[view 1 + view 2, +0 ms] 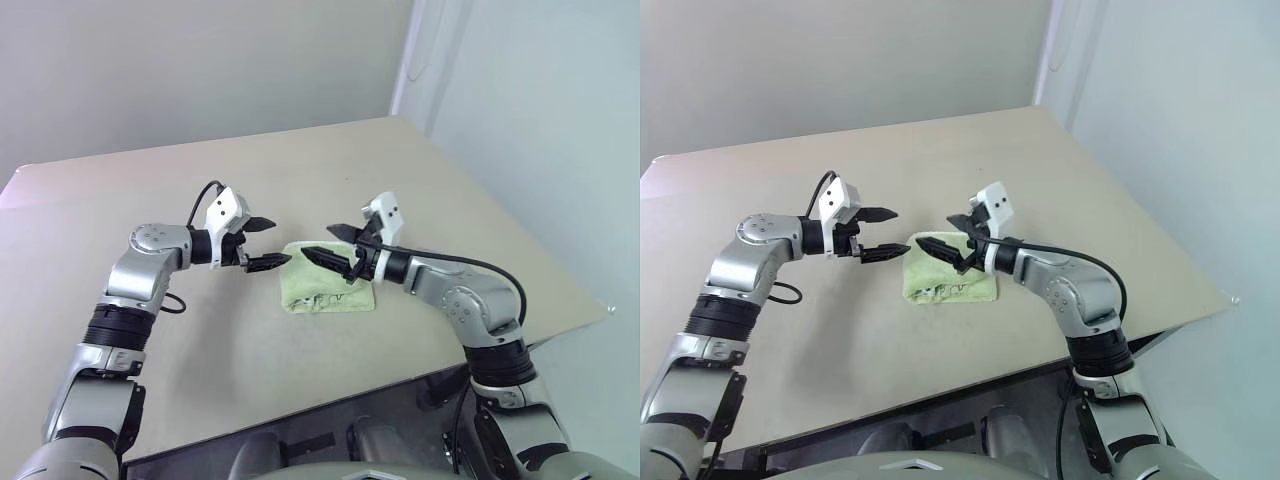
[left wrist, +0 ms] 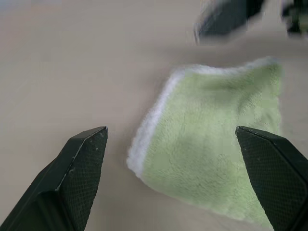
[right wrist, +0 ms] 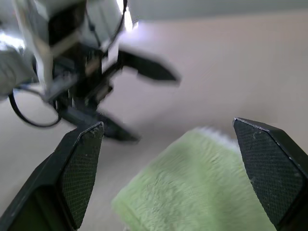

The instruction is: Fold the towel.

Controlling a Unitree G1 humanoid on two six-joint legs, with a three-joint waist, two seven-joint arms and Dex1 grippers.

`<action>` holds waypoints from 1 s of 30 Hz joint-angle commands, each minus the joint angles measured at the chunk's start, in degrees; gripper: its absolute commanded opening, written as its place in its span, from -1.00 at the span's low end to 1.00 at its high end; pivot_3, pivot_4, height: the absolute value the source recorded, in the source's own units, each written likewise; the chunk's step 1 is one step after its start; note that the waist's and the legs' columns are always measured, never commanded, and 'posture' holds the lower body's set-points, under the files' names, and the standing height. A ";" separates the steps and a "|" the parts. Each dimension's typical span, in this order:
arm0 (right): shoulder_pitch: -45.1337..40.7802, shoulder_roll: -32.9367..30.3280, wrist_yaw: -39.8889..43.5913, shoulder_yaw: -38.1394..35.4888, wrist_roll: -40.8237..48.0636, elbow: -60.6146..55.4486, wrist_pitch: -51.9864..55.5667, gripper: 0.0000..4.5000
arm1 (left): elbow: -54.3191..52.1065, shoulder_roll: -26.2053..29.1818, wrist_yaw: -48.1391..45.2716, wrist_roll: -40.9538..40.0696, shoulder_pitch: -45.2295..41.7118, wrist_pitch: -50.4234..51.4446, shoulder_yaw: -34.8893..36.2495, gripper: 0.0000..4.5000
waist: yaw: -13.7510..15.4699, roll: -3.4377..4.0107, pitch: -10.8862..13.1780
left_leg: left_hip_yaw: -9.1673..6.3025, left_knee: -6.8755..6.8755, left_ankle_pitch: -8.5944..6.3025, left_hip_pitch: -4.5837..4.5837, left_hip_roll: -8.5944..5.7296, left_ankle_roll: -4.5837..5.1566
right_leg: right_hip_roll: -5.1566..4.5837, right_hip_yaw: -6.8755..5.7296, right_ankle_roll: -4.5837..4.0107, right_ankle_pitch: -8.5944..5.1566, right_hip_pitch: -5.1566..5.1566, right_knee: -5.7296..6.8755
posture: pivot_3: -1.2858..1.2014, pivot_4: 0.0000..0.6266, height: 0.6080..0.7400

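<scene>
Towel (image 1: 328, 288) folded small, flat on the worktop (image 1: 450, 190) toward its near edge. Left pincer (image 1: 262, 243) and right pincer (image 1: 333, 246) both wide open, empty, facing each other just above it.

A large counter (image 1: 330, 170) with a plain beige top takes up most of the scene, its far corner pointing toward the back of the room. Behind it stands a bare, pale wall (image 1: 200, 60) in a greyish white. To the right, a second light wall (image 1: 540, 120) meets the first at a white vertical strip (image 1: 408, 55). Below the counter's near edge lies a dark grey floor (image 1: 400, 400). The lighting is soft and even.
</scene>
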 commanded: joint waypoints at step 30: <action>4.22 -1.57 13.67 0.49 -2.94 -4.03 -9.31 1.00 | 1.66 -0.93 -8.31 0.83 2.07 -8.03 -1.03 0.99 | -0.43 -0.03 -0.16 | -0.06 0.28 -0.02 0.27 0.00 0.03 | 0.10 0.03 0.04 -0.12 0.27 0.23 | 0.03 -1.00 1.00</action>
